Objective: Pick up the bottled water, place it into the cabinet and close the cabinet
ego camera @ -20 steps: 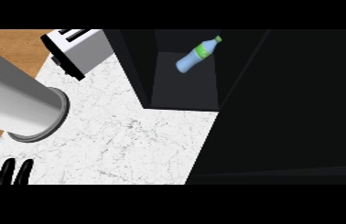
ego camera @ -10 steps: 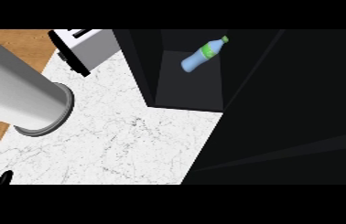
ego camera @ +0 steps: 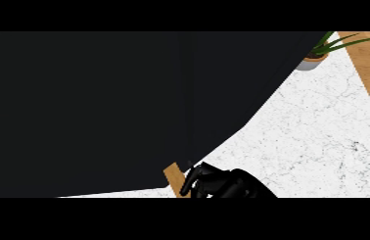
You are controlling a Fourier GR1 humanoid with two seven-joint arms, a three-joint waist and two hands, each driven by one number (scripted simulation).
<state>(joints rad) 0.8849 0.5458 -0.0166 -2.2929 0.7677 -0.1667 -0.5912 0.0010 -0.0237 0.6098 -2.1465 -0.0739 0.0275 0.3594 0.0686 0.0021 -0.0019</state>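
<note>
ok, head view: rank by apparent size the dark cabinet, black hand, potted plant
1. dark cabinet, by far the largest.
2. black hand, cut off by the lower edge.
3. potted plant, partly cropped; close to the hand, so this order is unsure.

Glossy black hand [ego camera: 220,184], rounded segmented fingers [ego camera: 189,182].

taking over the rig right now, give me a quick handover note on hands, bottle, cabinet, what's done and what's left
One black hand shows at the lower edge, fingers curled at a wooden bar, the handle of the cabinet door; which hand it is cannot be told.
No other hand shows.
The bottled water is not visible; a large dark cabinet mass fills most of the head view.
A potted plant stands at the top right of the white counter.
Done: cannot be confirmed from this view.
Left: check the bottle is inside, then check the door is fully closed.
</note>
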